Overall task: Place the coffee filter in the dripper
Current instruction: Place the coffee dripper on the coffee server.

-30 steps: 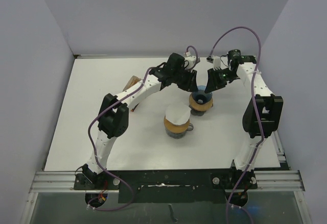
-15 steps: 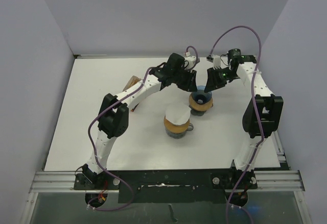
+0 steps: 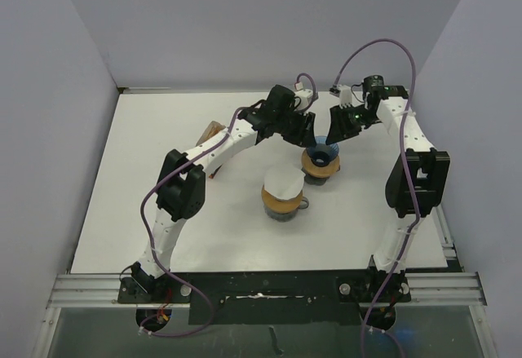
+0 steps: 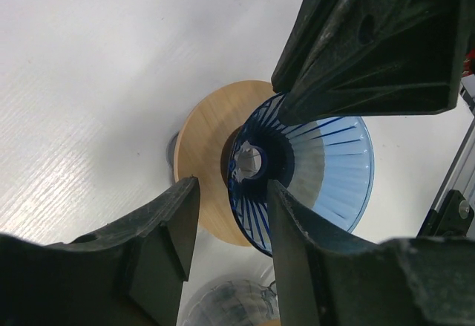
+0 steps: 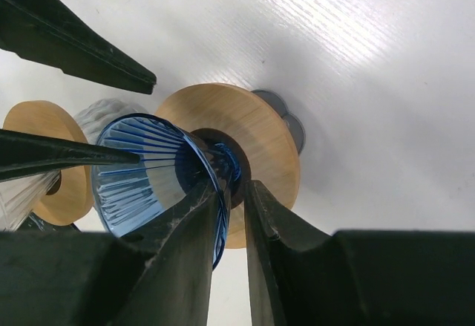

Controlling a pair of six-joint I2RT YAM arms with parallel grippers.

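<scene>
While two claws (image 3: 309,136) (image 3: 335,133) meet at one, two drippers (image 3: 321,162) (image 3: 282,196) stand

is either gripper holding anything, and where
The dripper has its wall inside the right gripper; whether it's clamped cannot be told. The left gripper straddles its rim, open.

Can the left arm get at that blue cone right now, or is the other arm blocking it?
Probably yes: the left fingers stand open either side of the blue cone; the right fingers only straddle its opposite rim.
</scene>
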